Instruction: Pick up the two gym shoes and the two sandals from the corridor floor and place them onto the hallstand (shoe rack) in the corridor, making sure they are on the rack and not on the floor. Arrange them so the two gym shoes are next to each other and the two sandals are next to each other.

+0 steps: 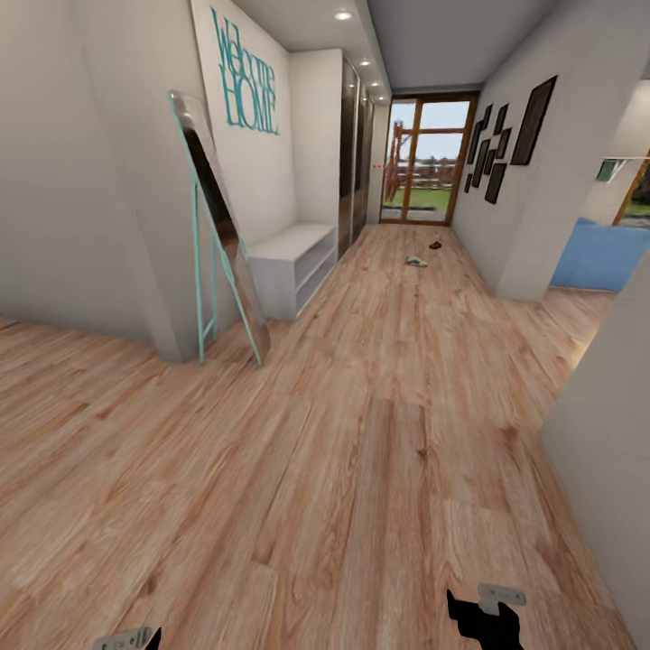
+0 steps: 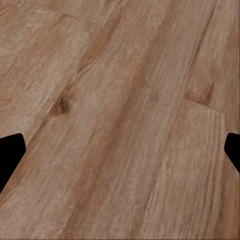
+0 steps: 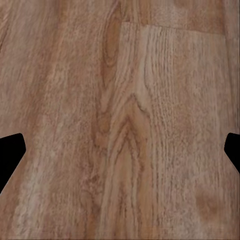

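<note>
Item: gym shoe (image 1: 416,262) and sandal (image 1: 435,244) far down corridor floor (image 1: 379,433), beyond hallstand (image 1: 291,264); left pincer (image 2: 120,150), right pincer (image 3: 120,150) spread wide, empty; advise driving closer before reaching.

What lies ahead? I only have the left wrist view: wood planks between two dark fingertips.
Observer: In the head view, a pale shoe lies far down the corridor floor.
Operator: Any sandals?
Observer: A small dark one lies just beyond that shoe.
Operator: Where is the rack?
Observer: The shoe rack stands against the left wall, past a leaning mirror.
Operator: Right gripper?
Observer: The right gripper is open over bare planks.
</note>
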